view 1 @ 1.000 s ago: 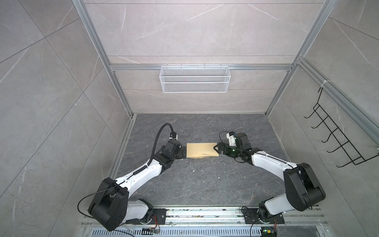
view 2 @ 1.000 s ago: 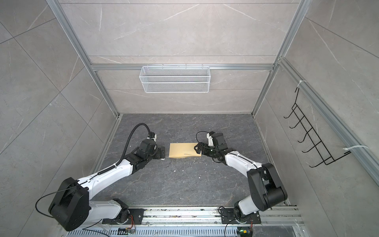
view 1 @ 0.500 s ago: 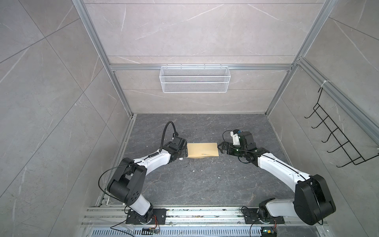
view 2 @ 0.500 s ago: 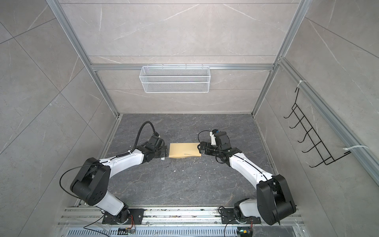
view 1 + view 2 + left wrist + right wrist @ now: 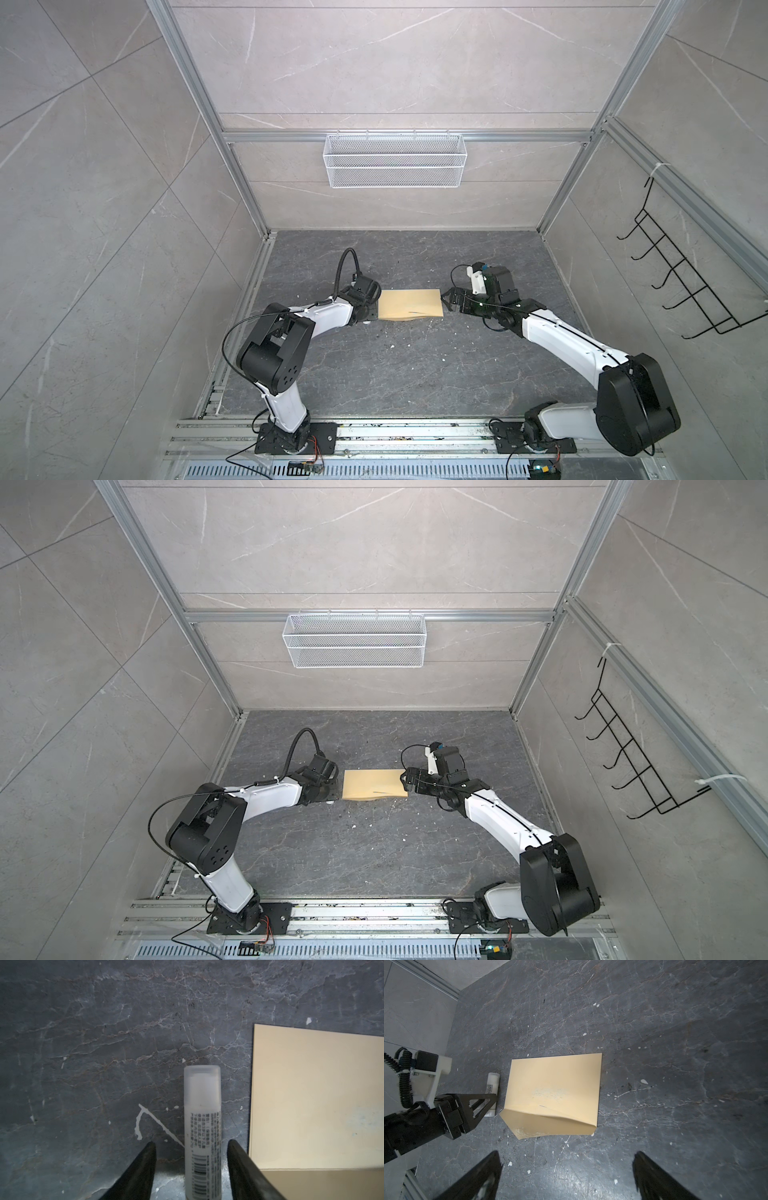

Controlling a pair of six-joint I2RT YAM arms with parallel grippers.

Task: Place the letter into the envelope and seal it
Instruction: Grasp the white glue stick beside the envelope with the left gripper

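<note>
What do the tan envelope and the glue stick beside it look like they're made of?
Envelope: matte tan paper, likely kraft; sharp fold, flap bowing up. Glue stick: smooth white plastic, probably, with printed label and frosted translucent cap.

Both arms stretch low toward the middle from left and right, forearms nearly level. The left hand [image 5: 191, 1142] holds its fingers partly apart; the right hand [image 5: 567, 1153] spreads them wide.

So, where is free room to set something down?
Free: the tabletop in front of the envelope, up to the front rail; also the strip behind the envelope. Crowded: the envelope's short sides, with the glue stick inside the left end effector, and the right end effector.
</note>
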